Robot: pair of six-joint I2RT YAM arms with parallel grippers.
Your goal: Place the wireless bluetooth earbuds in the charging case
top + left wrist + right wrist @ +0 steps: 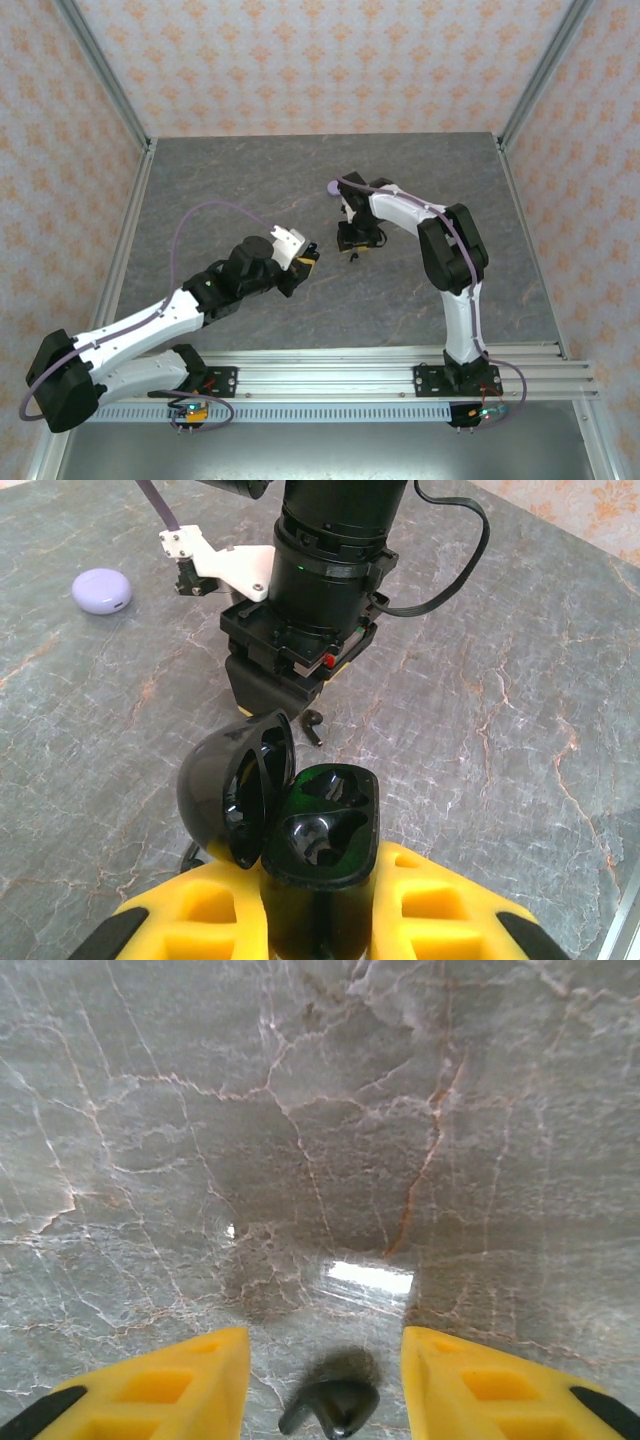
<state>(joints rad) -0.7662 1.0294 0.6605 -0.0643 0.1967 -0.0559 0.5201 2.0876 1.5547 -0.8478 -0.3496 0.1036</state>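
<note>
My left gripper (318,870) is shut on the black charging case (322,825), holding it upright above the table. The lid (235,785) is swung open to the left, and both wells look empty. A black earbud (335,1405) lies on the marble table between the spread yellow fingers (190,1380) of my right gripper (325,1345), which is open and touches nothing. In the top view, the right gripper (356,240) points down just right of the left gripper (306,262). The earbud (352,257) lies under it. In the left wrist view, the earbud (315,726) sits just beyond the case.
A closed lavender case (333,187) rests on the table (250,180) behind the right gripper, also visible as the lavender case (102,590) at far left. Patterned walls and metal posts enclose the grey marble table.
</note>
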